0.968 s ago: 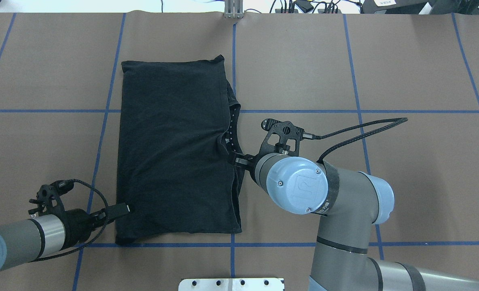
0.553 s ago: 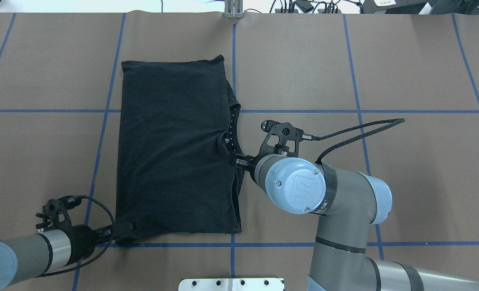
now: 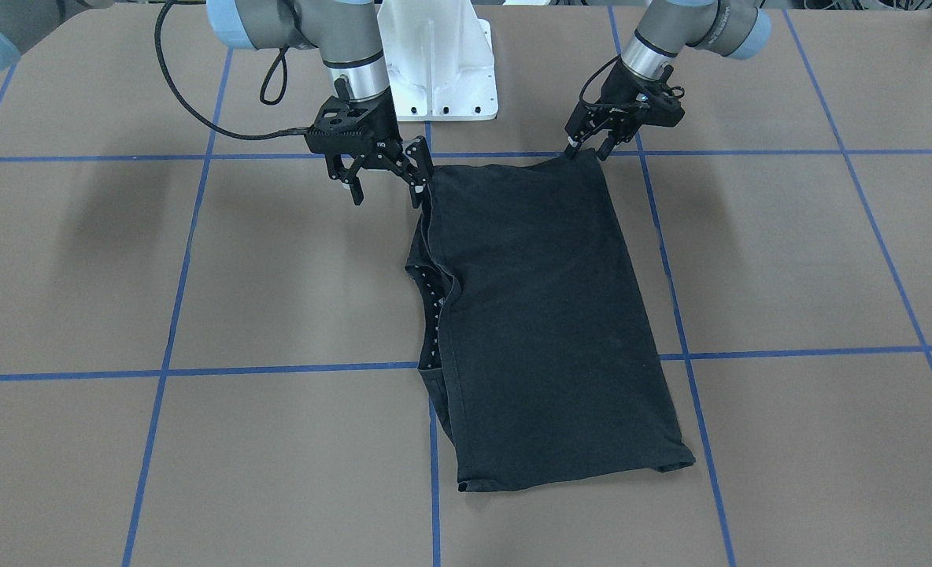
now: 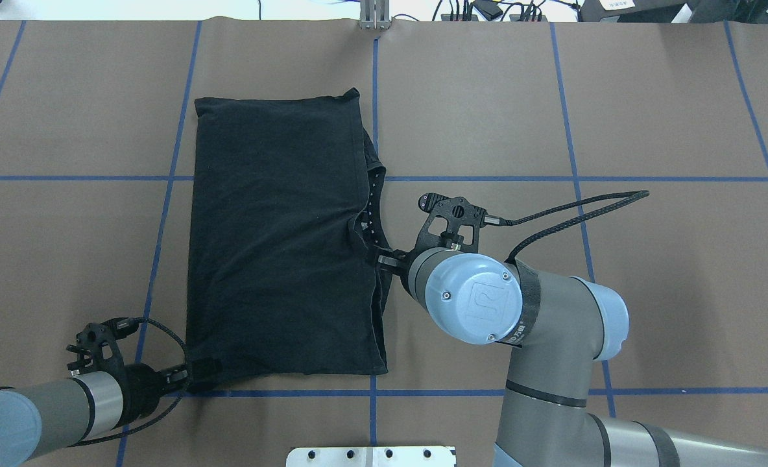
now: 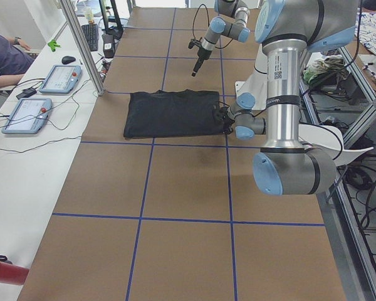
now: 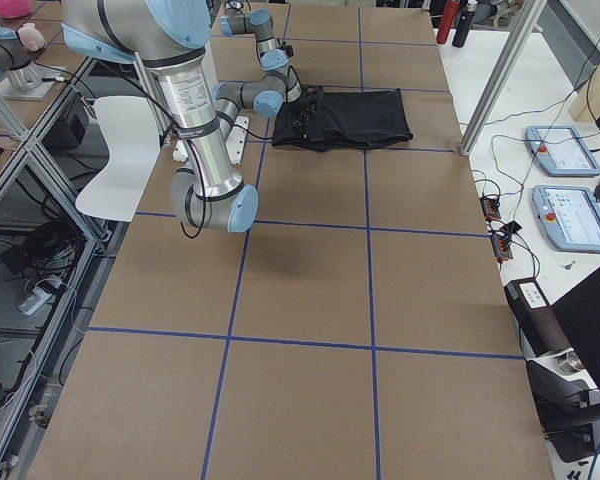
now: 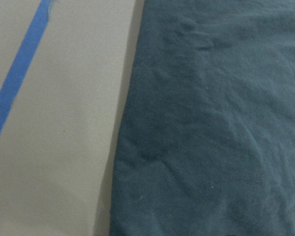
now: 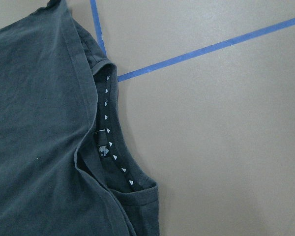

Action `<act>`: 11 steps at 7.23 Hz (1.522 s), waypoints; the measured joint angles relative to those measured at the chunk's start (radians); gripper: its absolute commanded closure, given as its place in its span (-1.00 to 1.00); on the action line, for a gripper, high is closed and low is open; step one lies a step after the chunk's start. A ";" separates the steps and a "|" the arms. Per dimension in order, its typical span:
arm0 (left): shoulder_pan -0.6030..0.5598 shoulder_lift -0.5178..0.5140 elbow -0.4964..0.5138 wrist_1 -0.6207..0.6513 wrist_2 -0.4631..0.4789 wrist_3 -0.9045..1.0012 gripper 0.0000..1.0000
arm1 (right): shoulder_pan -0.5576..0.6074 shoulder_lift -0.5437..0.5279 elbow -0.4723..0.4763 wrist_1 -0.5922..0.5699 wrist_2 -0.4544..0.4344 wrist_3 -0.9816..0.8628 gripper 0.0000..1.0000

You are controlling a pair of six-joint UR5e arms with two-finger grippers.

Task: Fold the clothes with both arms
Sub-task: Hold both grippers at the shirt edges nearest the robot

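Since the left pincer sits right at a robot-side corner of the T-shirt, fingers looking spread either side of the hem, no grip is confirmed. Right pincer is spread wide beside the other robot-side corner, raised, holding nothing. Shirt lies flat on the bench, folded into a long rectangle, neckband with white triangle print peeking out at its right edge. My read: thin matte knit, light, limp, layered. Pinch both corners through all layers and lift evenly, or the layers slip apart.
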 measured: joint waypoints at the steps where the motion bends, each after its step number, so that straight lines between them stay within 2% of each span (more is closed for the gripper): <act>1: 0.000 -0.003 0.003 0.008 0.002 0.000 -0.50 | -0.001 0.000 0.000 0.000 0.000 0.000 -0.97; 3: 0.002 -0.011 0.004 0.031 0.003 0.000 0.55 | -0.003 0.000 0.000 0.000 0.000 0.001 -0.97; 4: 0.002 -0.016 0.003 0.034 0.002 0.000 1.00 | -0.003 0.000 0.000 0.000 -0.001 0.001 -0.97; 7: 0.002 -0.017 0.000 0.035 0.002 0.001 1.00 | -0.023 -0.008 -0.010 0.001 -0.016 0.004 -0.97; 9: 0.002 -0.017 -0.007 0.036 0.002 0.001 1.00 | -0.057 -0.002 -0.064 0.026 -0.067 0.015 -0.89; 11: 0.002 -0.017 -0.012 0.036 0.003 0.002 1.00 | -0.078 0.017 -0.167 0.102 -0.112 0.032 -0.59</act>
